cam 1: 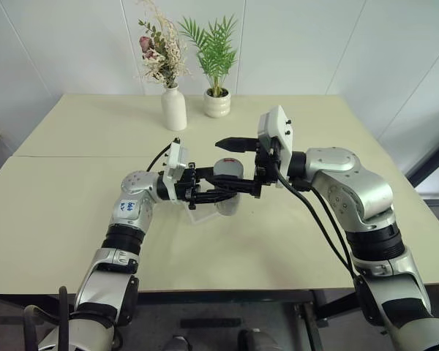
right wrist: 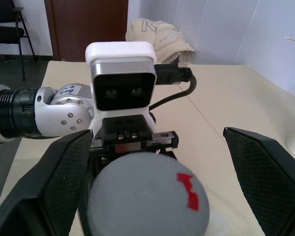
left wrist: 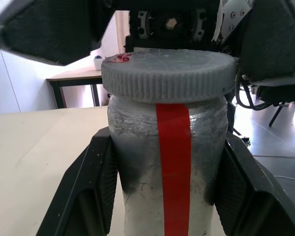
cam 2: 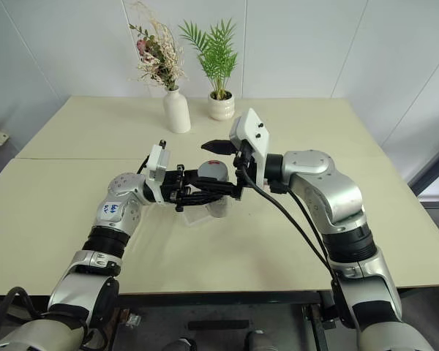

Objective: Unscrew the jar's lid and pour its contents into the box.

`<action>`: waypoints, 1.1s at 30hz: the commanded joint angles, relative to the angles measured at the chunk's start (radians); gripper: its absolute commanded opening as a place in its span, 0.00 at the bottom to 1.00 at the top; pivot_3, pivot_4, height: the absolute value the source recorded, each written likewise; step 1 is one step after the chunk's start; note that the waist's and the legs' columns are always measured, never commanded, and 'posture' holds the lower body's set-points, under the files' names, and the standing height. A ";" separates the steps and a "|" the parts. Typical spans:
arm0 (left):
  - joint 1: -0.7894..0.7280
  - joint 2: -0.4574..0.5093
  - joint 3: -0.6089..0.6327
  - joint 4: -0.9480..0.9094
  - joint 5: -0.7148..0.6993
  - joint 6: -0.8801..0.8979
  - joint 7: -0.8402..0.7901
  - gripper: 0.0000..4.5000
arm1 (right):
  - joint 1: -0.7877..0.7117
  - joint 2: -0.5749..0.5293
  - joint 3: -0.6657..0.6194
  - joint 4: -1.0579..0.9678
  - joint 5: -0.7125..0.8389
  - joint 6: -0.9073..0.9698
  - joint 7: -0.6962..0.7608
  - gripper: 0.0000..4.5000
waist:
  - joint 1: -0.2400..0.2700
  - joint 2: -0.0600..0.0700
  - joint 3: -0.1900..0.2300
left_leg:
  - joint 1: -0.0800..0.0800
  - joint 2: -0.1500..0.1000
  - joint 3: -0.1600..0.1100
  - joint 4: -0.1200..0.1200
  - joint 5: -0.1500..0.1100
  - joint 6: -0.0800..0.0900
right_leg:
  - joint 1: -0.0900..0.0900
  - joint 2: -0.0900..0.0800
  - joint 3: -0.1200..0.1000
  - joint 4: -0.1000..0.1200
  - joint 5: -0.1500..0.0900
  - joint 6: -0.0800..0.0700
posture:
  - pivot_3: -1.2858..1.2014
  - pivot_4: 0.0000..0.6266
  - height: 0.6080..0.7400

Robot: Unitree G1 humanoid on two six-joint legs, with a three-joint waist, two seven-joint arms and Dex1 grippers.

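Two grippers meet above my bench [cam 1: 73, 219]: left gripper [cam 1: 230, 189] pinches the jar [left wrist: 167, 167] over the box [cam 1: 203, 213]; right gripper [cam 1: 243, 167], spread, straddles the lid [right wrist: 147, 196]. An off-centre closing could slip or twist the jar loose.

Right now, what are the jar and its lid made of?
The jar looks like see-through plastic or glass with silvery-grey stuff showing through, under a glossy red strip. The lid looks like matte grey plastic: its edge has fine moulded ridges. I can't be certain of either.
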 commanded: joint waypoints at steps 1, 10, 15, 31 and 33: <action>-0.029 -0.002 -0.001 -0.029 -0.002 -0.010 -0.007 0.49 | -0.042 0.013 -0.004 0.024 -0.016 -0.051 0.025 0.99 | 0.000 0.000 0.000 | 0.000 0.000 0.000 0.000 0.000 0.000 | 0.000 0.000 0.000 0.000 0.000 0.000 | 0.52 0.24 1.00; -0.019 -0.003 -0.001 -0.039 -0.004 -0.011 -0.007 0.49 | -0.062 0.014 0.002 0.076 -0.053 -0.077 0.060 0.99 | 0.000 0.000 0.000 | 0.000 0.000 0.000 0.000 0.000 0.000 | 0.000 0.000 0.000 0.001 0.000 0.000 | 0.52 0.24 1.00; -0.019 -0.003 0.001 -0.034 -0.004 -0.014 -0.005 0.49 | -0.050 -0.005 -0.011 0.065 -0.064 -0.067 0.063 0.99 | 0.000 0.000 0.000 | 0.000 0.000 0.000 0.000 0.000 0.000 | 0.000 0.000 0.000 0.001 0.000 0.000 | 0.52 0.24 1.00; -0.031 -0.004 0.002 -0.015 -0.006 -0.016 -0.007 0.49 | 0.011 -0.117 -0.058 -0.033 -0.050 -0.007 0.046 0.99 | 0.000 0.000 0.000 | 0.000 0.000 0.000 0.000 0.000 0.000 | 0.000 0.000 0.000 0.001 0.000 0.000 | 0.52 0.24 1.00; -0.032 -0.004 0.002 -0.014 -0.005 -0.017 -0.008 0.49 | 0.014 -0.125 -0.061 -0.037 -0.048 -0.004 0.043 0.99 | 0.000 0.000 0.000 | 0.000 0.000 0.000 0.000 0.000 0.000 | 0.000 0.000 0.000 0.000 0.000 0.000 | 0.52 0.24 1.00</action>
